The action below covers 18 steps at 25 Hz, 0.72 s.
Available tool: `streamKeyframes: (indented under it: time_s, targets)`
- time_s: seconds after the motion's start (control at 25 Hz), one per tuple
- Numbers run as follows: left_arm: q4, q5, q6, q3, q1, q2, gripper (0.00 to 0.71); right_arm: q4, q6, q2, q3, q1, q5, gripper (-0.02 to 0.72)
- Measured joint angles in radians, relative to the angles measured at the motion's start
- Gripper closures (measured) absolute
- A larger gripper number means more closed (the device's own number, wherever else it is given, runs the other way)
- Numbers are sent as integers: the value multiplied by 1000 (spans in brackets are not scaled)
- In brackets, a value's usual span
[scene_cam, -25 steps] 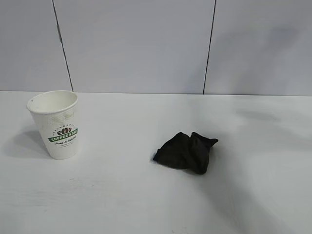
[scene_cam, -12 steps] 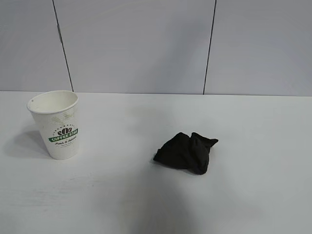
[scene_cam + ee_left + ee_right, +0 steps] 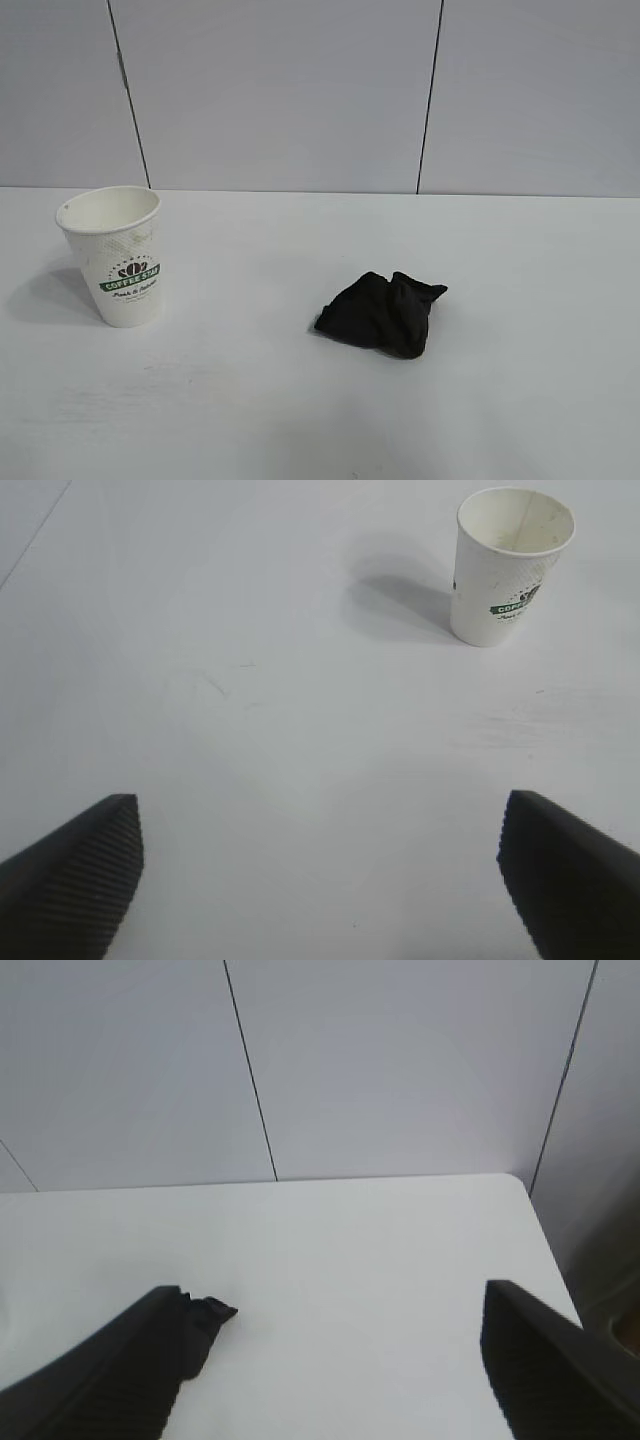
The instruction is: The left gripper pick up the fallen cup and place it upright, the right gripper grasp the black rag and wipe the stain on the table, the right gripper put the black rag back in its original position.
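Observation:
The cup [image 3: 112,258] stands upright on the left of the white table [image 3: 250,400], mouth up and logo facing front. The black rag [image 3: 383,314] lies bunched near the table's middle. Neither arm appears in the exterior view. My left gripper [image 3: 318,810] is open over bare tabletop, with the cup [image 3: 510,570] well beyond its fingertips. My right gripper [image 3: 328,1295] is open with nothing between its fingers, and an edge of the rag [image 3: 208,1320] peeks out from behind one finger. The stain is out of view.
Grey wall panels [image 3: 280,90] with dark seams rise behind the table's far edge. The right wrist view shows the table's rounded corner [image 3: 515,1185] and the drop past its side edge. Faint scuffs [image 3: 210,680] mark the tabletop.
A soft shadow that lay on the table's right side drifted toward the front and faded away. Cup and rag have not moved.

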Motion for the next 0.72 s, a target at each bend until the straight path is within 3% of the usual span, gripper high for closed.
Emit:
streamKeyframes:
  time_s: [0.28, 0.72]
  targets:
    - [0, 0, 0, 0, 0, 0, 16, -56, 29, -104, 266, 74, 22, 147]
    - [0, 0, 0, 0, 0, 0, 16, -115, 78, -104, 318, 219, 29, 147]
